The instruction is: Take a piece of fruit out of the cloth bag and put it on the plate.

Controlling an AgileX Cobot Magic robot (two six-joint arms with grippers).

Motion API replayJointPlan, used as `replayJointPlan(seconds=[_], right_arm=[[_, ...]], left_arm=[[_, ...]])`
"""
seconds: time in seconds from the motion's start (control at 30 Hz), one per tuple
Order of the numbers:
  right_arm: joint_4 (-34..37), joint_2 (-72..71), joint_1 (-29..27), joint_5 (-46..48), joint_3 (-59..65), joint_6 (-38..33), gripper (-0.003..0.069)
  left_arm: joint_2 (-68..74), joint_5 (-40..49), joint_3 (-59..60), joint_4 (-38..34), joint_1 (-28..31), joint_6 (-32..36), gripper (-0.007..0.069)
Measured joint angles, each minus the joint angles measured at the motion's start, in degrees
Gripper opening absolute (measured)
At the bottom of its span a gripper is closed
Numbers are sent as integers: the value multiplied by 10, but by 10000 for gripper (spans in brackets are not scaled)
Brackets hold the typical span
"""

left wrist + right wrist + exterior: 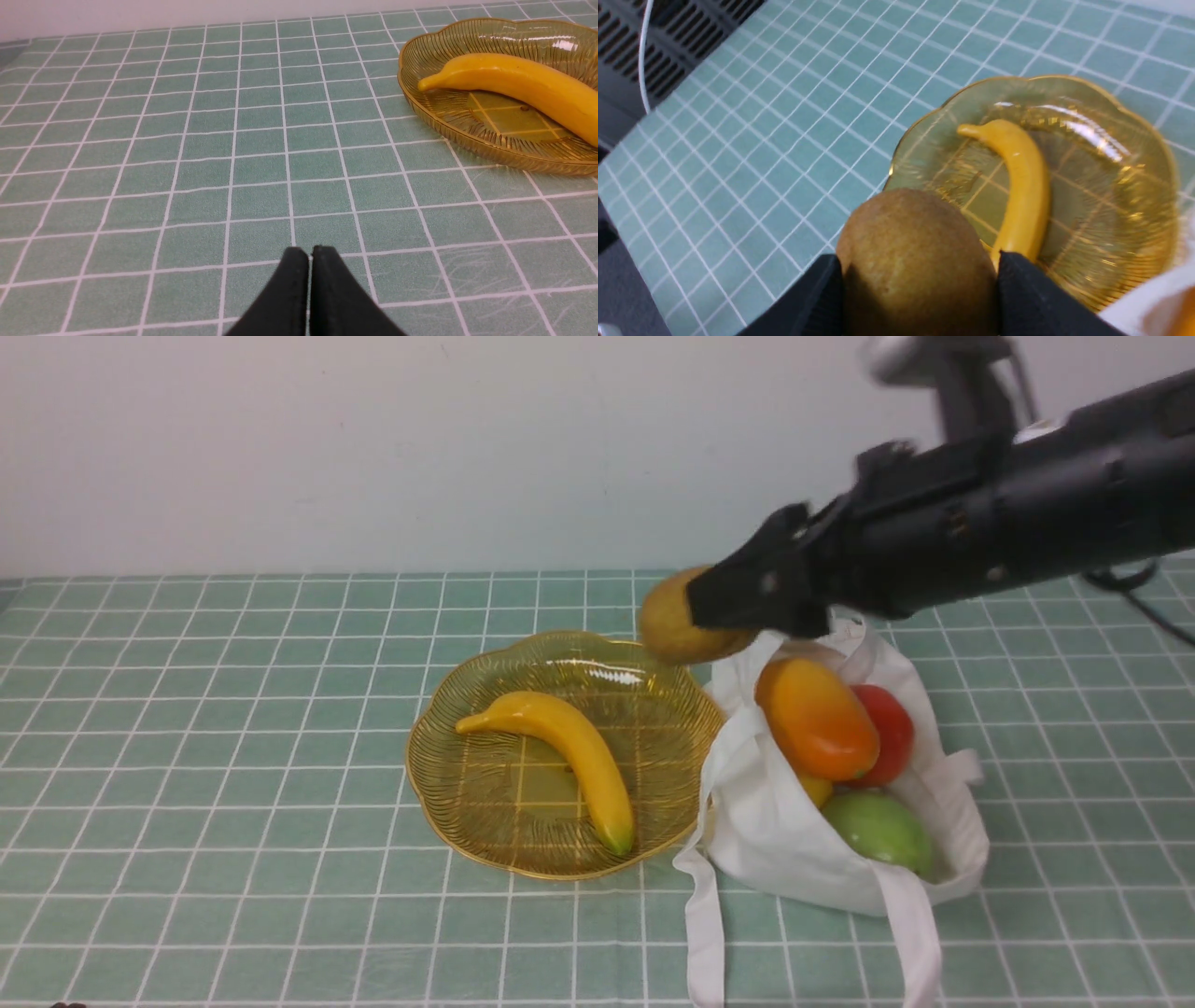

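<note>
Brownish-olive piece of fruit (pixel 665 621) pinched between the fingers of the right gripper (pixel 714 609), held in the air clear of the cloth bag (pixel 766 821), near the bag-side edge of the plate (pixel 422 756). Transfer step, by the look of it; next, probably further over the dish, down, then release. Banana (pixel 560 747) lying across the plate (landing room on either side). Orange mango (pixel 814 719), red fruit (pixel 889 733) and green fruit (pixel 878 826) in the bag. Left gripper (pixel 309 256) low over the tabletop (pixel 233 709), fingers pressed together.
</note>
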Motion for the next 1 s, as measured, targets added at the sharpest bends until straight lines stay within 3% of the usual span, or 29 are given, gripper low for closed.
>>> replayJointPlan(seconds=[0.2,0.47,0.53,0.77,1.0], right_arm=[[7,112,70,-132,-1,-74,384],[18,205,82,-298,-5,-144,400],[18,209,82,-309,-5,-146,423],[20,210,82,-324,-7,-150,607],[15,176,82,-283,-8,-150,629]], left_arm=[[0,0,0,0,0,0,-8],[0,0,0,0,0,0,-8],[0,0,0,0,0,0,-8],[0,0,0,0,0,0,-8],[0,0,0,0,0,0,-8]])
